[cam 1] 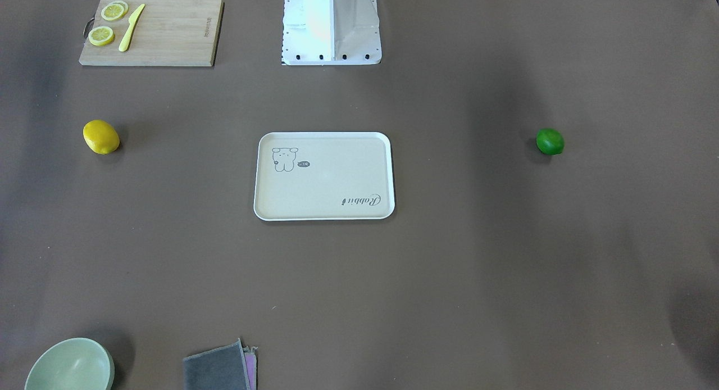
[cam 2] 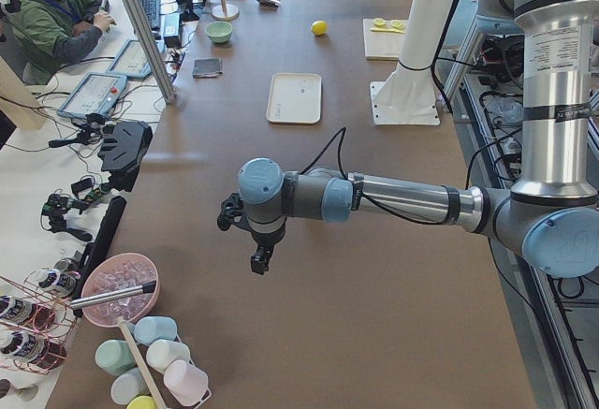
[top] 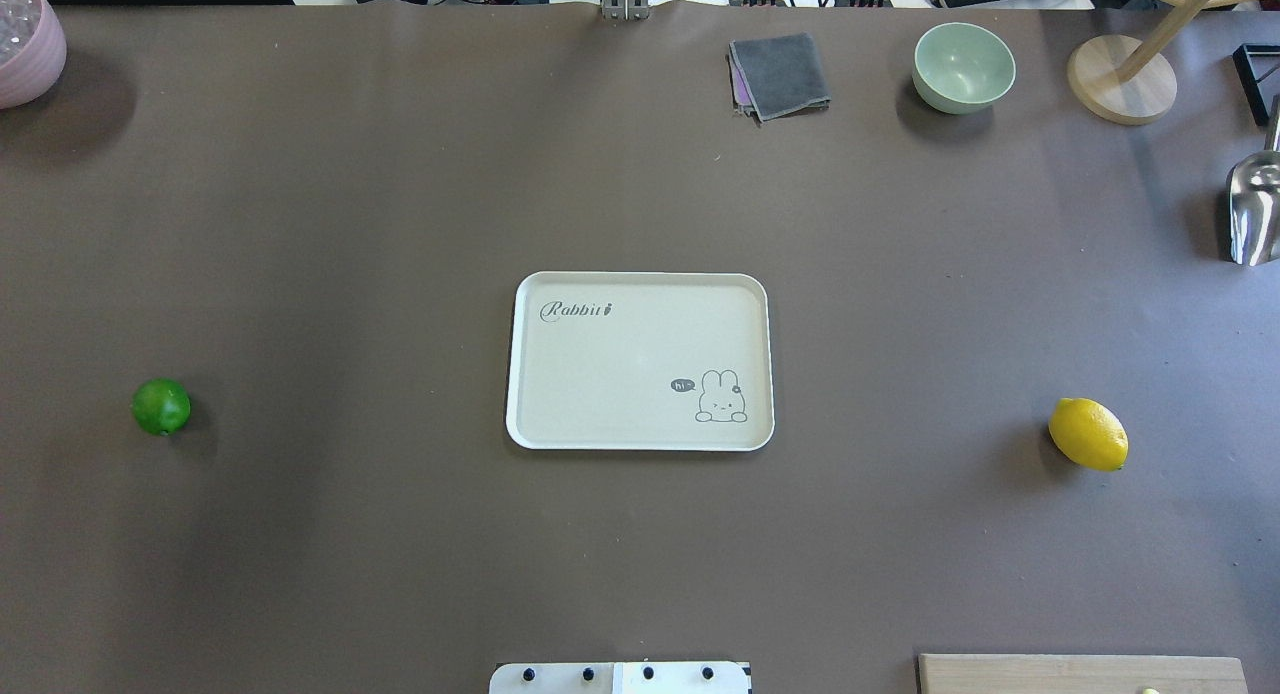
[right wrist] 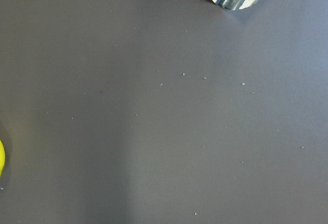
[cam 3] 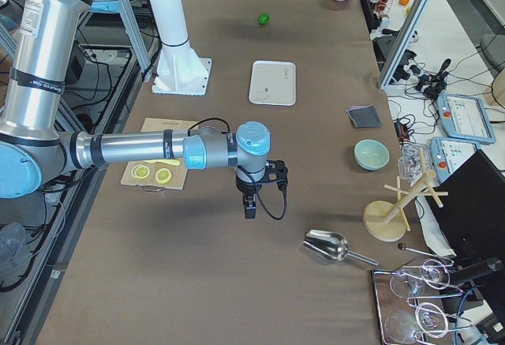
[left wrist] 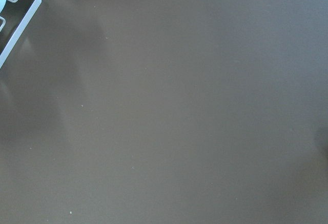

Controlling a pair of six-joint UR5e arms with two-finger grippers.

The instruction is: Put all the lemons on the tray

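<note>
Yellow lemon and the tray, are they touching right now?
Apart. The overhead exterior view shows a wide stretch of bare table between the yellow lemon and the tray.

A brown-covered table [top: 400, 174] stands beside a cluttered white desk [cam 2: 33, 170].

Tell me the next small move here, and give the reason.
Probably swing the right gripper over the yellow lemon and lower toward it. The tray holds nothing, and both fruits lie well off it, the green lemon on the robot's left side. The right wrist view catches the yellow one's edge, so that arm seems nearest to a pick.
</note>
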